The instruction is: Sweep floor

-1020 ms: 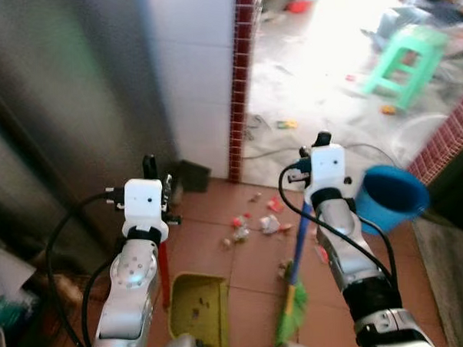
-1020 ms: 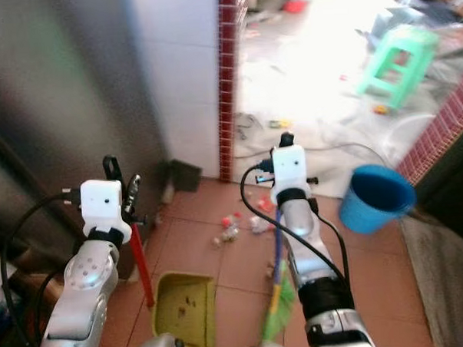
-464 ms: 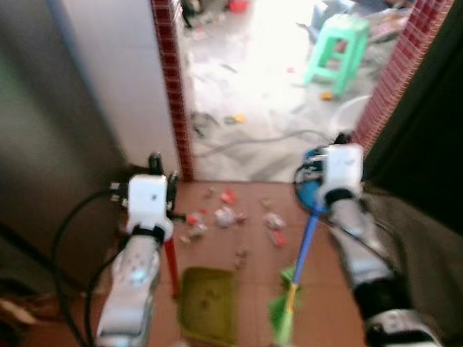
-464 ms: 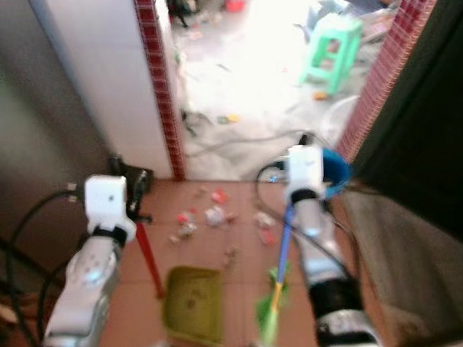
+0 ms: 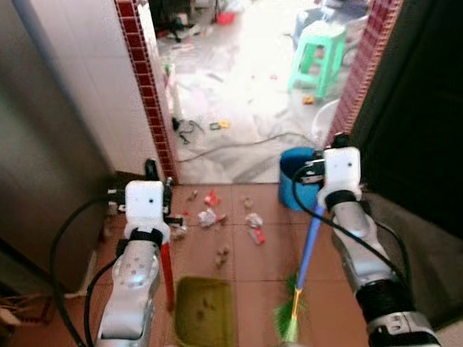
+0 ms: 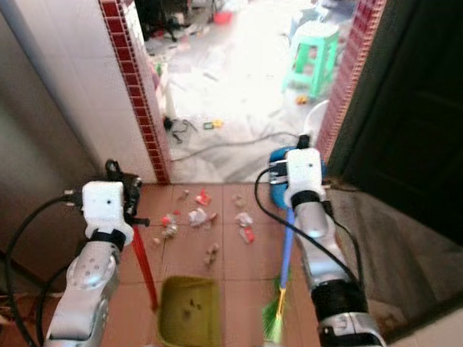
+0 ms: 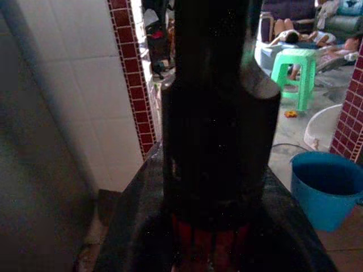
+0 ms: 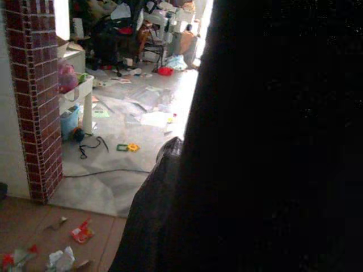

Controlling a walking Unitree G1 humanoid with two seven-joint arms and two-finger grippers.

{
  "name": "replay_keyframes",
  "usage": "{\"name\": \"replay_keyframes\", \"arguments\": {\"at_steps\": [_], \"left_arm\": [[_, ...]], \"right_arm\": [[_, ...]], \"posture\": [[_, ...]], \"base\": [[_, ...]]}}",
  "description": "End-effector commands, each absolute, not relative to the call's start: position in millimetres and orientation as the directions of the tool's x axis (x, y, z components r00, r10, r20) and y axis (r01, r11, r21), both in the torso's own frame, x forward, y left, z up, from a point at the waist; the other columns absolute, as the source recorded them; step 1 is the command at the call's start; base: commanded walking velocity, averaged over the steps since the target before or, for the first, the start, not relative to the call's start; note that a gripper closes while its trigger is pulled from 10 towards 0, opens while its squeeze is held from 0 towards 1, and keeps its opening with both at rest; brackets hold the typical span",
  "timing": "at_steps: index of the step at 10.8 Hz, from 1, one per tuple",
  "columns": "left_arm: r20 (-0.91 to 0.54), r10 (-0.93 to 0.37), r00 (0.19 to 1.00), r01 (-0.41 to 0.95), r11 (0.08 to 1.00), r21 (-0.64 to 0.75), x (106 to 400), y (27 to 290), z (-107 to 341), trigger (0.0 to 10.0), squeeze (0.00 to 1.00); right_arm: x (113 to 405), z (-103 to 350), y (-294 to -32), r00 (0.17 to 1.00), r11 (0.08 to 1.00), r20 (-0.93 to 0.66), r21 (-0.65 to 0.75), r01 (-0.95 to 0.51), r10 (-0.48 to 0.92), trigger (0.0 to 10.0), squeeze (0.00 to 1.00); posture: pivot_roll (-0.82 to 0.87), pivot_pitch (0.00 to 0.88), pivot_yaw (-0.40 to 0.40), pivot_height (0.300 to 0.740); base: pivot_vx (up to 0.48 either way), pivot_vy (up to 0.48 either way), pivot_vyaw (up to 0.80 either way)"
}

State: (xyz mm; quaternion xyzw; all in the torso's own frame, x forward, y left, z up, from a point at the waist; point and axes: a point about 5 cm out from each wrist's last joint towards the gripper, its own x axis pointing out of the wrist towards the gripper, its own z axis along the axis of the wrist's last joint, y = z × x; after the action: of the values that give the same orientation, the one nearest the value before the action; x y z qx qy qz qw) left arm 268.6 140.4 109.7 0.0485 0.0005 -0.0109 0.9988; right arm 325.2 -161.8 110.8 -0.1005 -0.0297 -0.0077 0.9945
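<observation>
Left gripper (image 5: 150,171): raised at the left, closed on the top of the red handle (image 5: 167,272) that runs down to the dustpan. In the left wrist view the red of the handle shows between the dark fingers (image 7: 215,141).
Right gripper (image 5: 331,142): raised at the right, closed on the top of the broom's blue stick. The right wrist view is mostly dark with its own finger (image 8: 272,141).
Dustpan (image 5: 203,325): yellow-green, lying on the brown tiled floor (image 5: 243,273) nearest the robot, between the two arms, with a few dark crumbs inside.
Broom (image 5: 306,256): blue stick slanting down from the right gripper to a green brush head (image 5: 288,318) that rests on the floor just beside the dustpan's right edge.
Litter (image 5: 218,220): small scraps of red and white paper scattered on the tiles beyond the dustpan, near the doorway edge of the floor.
Bucket (image 5: 295,177): blue, standing on the floor at the right side of the doorway, just behind the right gripper.
Wall (image 5: 81,80): white tiles edged with a dark red tile strip (image 5: 143,85), at the left of the doorway.
Far room: bright pale floor strewn with bits and a dark cable (image 5: 185,131); a green stool (image 5: 318,53) stands well beyond the bucket.
</observation>
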Motion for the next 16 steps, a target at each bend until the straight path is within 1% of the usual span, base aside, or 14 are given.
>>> {"name": "replay_keyframes", "arguments": {"at_steps": [1, 3, 5, 8, 12, 13, 16], "left_arm": [[0.054, -0.002, 0.999, -0.004, 0.993, 0.120, 273, 145, 122, 10.0, 0.00], [0.076, 0.002, 0.997, -0.012, 0.992, 0.126, 276, 150, 125, 10.0, 0.00], [0.055, 0.006, 0.998, -0.013, 0.993, 0.116, 275, 156, 120, 10.0, 0.00], [0.054, 0.014, 0.998, -0.020, 0.994, 0.103, 274, 155, 122, 10.0, 0.00], [0.032, 0.042, 0.999, -0.045, 0.994, 0.097, 270, 165, 117, 10.0, 0.00], [0.030, 0.042, 0.999, -0.044, 0.995, 0.091, 271, 164, 118, 10.0, 0.00], [0.022, 0.033, 0.999, -0.034, 0.996, 0.081, 270, 162, 117, 10.0, 0.00]], "right_arm": [[330, 124, -158, 0.994, 0.981, 0.105, -0.196, 0.014, 0.006, 10.0, 0.00], [330, 127, -162, 0.993, 0.985, 0.116, -0.171, 0.018, 0.002, 10.0, 0.00], [325, 122, -162, 0.995, 0.985, 0.103, -0.172, 0.014, 0.004, 10.0, 0.00], [326, 122, -158, 0.995, 0.986, 0.099, -0.168, 0.005, 0.011, 10.0, 0.00], [324, 121, -161, 0.995, 0.986, 0.096, -0.167, 0.017, -0.001, 10.0, 0.00], [323, 121, -161, 0.995, 0.986, 0.095, -0.168, 0.015, 0.000, 10.0, 0.00], [322, 121, -163, 0.996, 0.986, 0.092, -0.168, 0.019, -0.004, 10.0, 0.00]], "posture": [[-0.03, 0.000, 0.000, 0.740], [-0.03, 0.000, 0.000, 0.740], [-0.04, 0.000, -0.006, 0.740], [-0.04, 0.000, -0.003, 0.740], [-0.04, 0.000, -0.003, 0.740], [-0.04, 0.000, -0.003, 0.740], [-0.04, 0.000, 0.000, 0.740]], "base": [[0.000, 0.000, 0.00], [0.000, 0.000, 0.00], [0.000, 0.000, 0.00], [0.000, 0.000, 0.00], [0.000, 0.000, 0.00], [0.000, 0.244, 0.00], [0.000, 0.464, 0.00]]}}
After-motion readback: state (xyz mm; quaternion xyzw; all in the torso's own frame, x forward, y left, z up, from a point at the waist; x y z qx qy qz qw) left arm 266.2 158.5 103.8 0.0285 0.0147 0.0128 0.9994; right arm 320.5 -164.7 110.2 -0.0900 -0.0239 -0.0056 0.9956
